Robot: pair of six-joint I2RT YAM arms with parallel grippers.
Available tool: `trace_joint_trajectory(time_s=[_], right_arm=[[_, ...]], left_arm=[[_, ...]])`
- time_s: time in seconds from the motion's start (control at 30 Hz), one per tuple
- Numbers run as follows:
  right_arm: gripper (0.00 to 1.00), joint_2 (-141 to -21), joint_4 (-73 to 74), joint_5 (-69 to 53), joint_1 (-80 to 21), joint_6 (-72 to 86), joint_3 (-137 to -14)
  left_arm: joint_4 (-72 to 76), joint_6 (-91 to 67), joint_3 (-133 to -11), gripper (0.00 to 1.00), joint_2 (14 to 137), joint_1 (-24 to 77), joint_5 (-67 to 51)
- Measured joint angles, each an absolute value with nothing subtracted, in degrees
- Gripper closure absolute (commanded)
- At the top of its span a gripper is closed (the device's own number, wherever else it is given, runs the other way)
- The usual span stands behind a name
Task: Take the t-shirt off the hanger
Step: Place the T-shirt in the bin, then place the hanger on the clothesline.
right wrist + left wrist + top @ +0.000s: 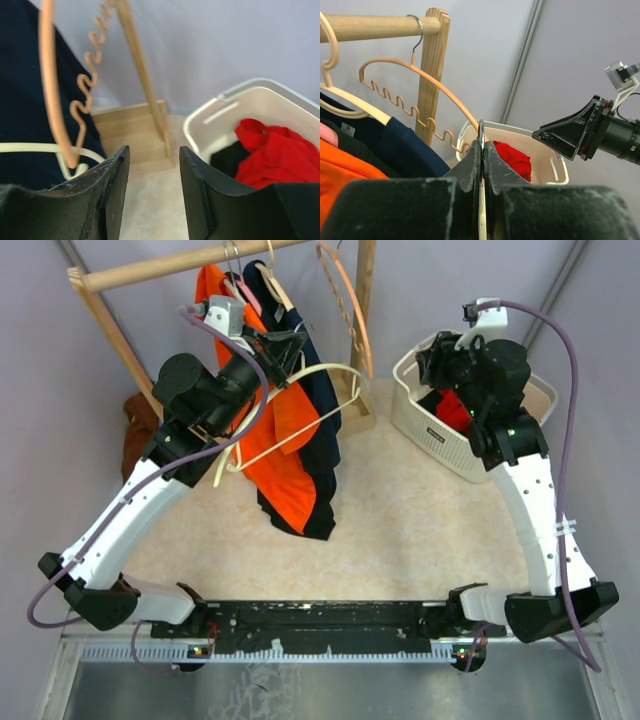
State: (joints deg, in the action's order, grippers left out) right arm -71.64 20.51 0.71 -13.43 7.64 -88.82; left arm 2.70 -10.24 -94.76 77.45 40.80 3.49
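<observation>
Two arms reach over the beige table (420,530) toward its far edge. The left gripper (481,150) has its jaws pressed together on the metal hook (480,131) of a cream hanger (345,368), holding it up just in front of the wooden clothes rack (170,268) at the far left. That hanger looks bare; its frame lies across the front of an orange t-shirt (285,465) and a navy garment (325,410) that hang from the rack's rod. A peach hanger (350,300) with a wavy notched edge hangs empty from the same rod, near the right post.

The right gripper (152,160) hovers above the left rim of a white laundry basket (430,435) at the table's far right corner. Its jaws are spread with nothing between them. A red t-shirt (270,150) lies crumpled inside the basket, touching a dark piece of cloth (230,157) beside it, well apart from the cream hanger.
</observation>
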Motion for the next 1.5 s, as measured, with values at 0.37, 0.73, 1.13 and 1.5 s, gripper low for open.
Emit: trace_joint_trajectory(time_s=[0.37,0.73,1.13,1.5], right_arm=[[0.53,-71.64,15.14,-5.72,-19.03,9.85,-88.84],[0.52,-71.64,14.28,-5.67,-19.77,10.11,-88.25],[0.49,-69.93,14.83,-3.86,-19.77,9.21,-84.64],[0.49,-65.60,14.55,-2.63,-19.77,8.56,-82.74]], left_arm=[[0.12,-10.26,-94.80,1.00,77.45,40.88,4.34],[-3.79,-8.91,-99.24,1.00,79.20,40.91,11.53],[0.01,-9.19,-107.87,1.00,89.73,41.45,14.76],[1.43,-7.62,-115.22,1.00,97.03,42.65,20.25]])
